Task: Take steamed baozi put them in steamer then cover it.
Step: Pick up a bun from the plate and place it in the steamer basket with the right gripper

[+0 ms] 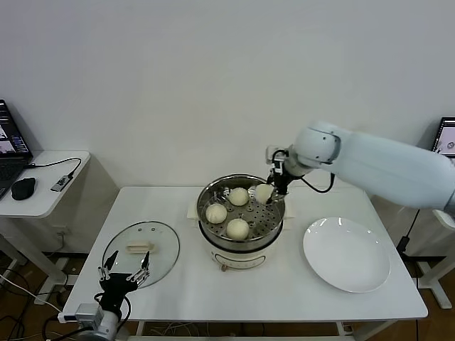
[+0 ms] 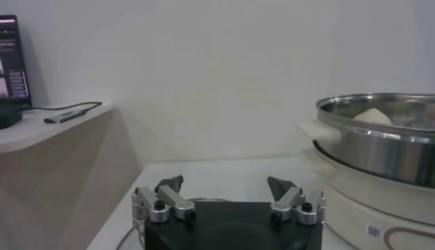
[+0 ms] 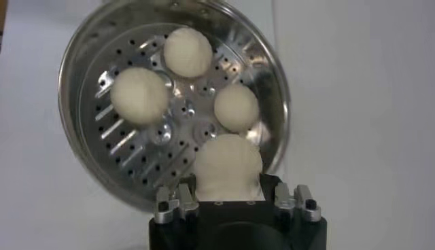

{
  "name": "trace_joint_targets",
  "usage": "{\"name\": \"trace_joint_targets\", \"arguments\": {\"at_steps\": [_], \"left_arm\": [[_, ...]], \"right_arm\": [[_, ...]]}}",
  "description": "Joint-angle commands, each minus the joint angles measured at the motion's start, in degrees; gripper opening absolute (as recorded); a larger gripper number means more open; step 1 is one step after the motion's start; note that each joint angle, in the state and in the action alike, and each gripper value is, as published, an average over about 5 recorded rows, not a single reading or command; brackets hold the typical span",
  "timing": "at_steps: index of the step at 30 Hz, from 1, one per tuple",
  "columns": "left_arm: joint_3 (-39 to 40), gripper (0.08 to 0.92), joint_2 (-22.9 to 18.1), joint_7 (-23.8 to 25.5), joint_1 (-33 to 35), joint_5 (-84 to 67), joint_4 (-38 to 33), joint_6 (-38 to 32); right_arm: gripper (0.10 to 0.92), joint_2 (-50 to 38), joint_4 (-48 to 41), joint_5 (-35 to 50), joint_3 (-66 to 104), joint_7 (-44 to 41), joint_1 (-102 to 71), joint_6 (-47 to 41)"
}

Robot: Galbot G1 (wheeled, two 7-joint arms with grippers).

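The steamer (image 1: 204,206) is a shiny steel basket on a cream pot base at mid-table. Three baozi (image 1: 238,196) (image 1: 216,212) (image 1: 237,228) lie on its perforated floor. My right gripper (image 1: 274,186) is shut on a fourth baozi (image 1: 264,192) and holds it just inside the steamer's far right rim. In the right wrist view this baozi (image 3: 228,163) sits between the fingers of the right gripper (image 3: 230,182), above the steamer (image 3: 88,75). The glass cover (image 1: 160,245) lies flat at the front left. My left gripper (image 1: 124,273) is open and empty at the cover's near edge.
A white plate (image 1: 346,253) lies right of the steamer. A side desk (image 1: 43,192) with a mouse and cable stands at the left. In the left wrist view the left gripper (image 2: 225,185) faces the back wall, with the steamer off to the right.
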Motion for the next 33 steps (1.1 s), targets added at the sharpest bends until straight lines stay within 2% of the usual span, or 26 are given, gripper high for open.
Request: {"name": "trace_joint_targets", "arguments": {"at_steps": [1,18,21,26,33], "left_arm": [[0.0,0.823,0.1,0.0,-0.2,0.0,0.2,0.1],[-0.2,0.823,0.0,0.0,-0.1,-0.1,0.4,-0.1],[-0.3,0.823,0.0,0.0,-0.1,-0.1,0.4,-0.1],[-0.2,0.823,0.0,0.0,-0.1,-0.1,0.5,-0.1],[0.1,0.823,-0.1,0.0,-0.6,-0.1,0.8,-0.1]], "right_arm": [[0.594,2.7,-1.6,-0.7,0.5,2.2,-5.7,-2.3],[0.605,2.8,-3.6,-5.2,4.1,3.1,-9.5,-1.3],[0.654,2.0,-2.8,-5.6,4.9,3.0,-9.1,-1.2],[0.785,-0.5,-0.2,-5.1,5.9,2.0,-6.5,-0.6],[0.822,-7.2,6.7,-4.0,9.5,-0.1,-4.3,2.4]]}}
